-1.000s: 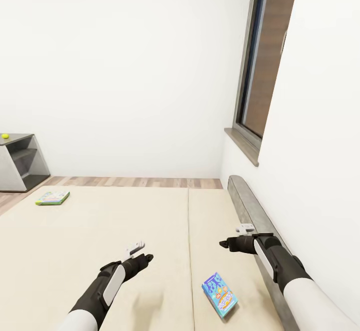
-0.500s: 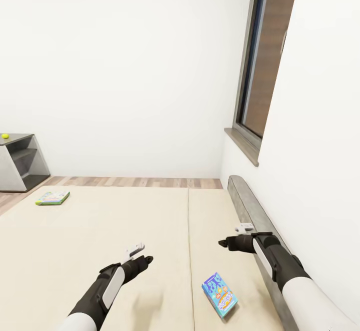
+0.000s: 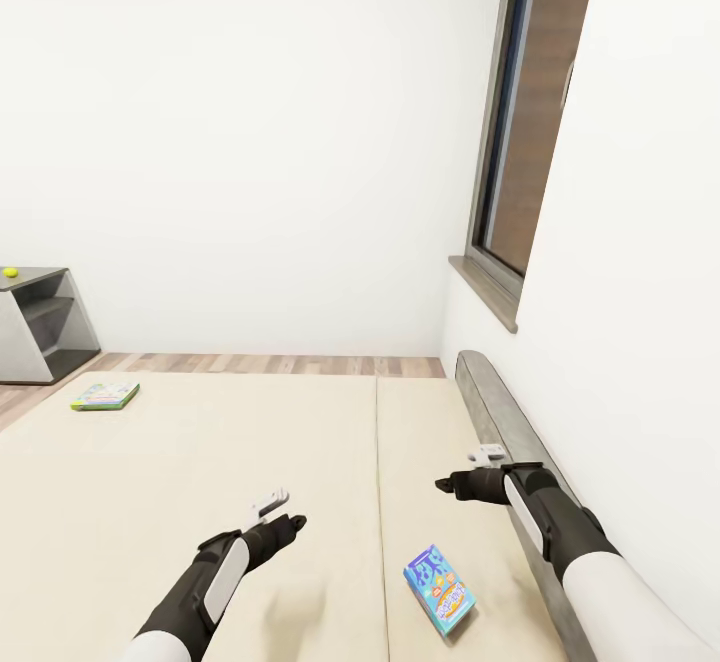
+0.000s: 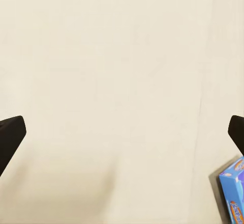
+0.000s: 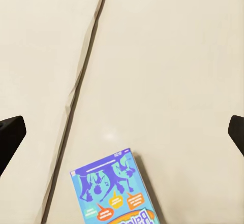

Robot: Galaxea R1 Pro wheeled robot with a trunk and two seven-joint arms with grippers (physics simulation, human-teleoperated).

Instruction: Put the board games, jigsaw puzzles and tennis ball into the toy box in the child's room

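Note:
A mostly blue board game [image 3: 440, 589] lies flat on the beige bed [image 3: 200, 462], near its right side. My right gripper [image 3: 446, 485] hovers open above and just beyond it, and its wrist view looks down on the box [image 5: 116, 191] between wide-spread fingers [image 5: 10, 137]. My left gripper [image 3: 288, 523] hangs open over bare mattress, left of the box [image 4: 233, 191]. A second board game [image 3: 104, 397], green and white, lies at the bed's far left edge. The tennis ball [image 3: 10, 271] sits on the grey table [image 3: 40, 277] at far left.
A grey headboard [image 3: 500, 412] runs along the bed's right side against the white wall, under a dark-framed window [image 3: 525, 122]. A strip of wood plank floor [image 3: 270, 364] separates the bed's far edge from the back wall.
Both arms have shifted slightly in the head view, the left one down, the right one up and to the left. The board games have not moved.

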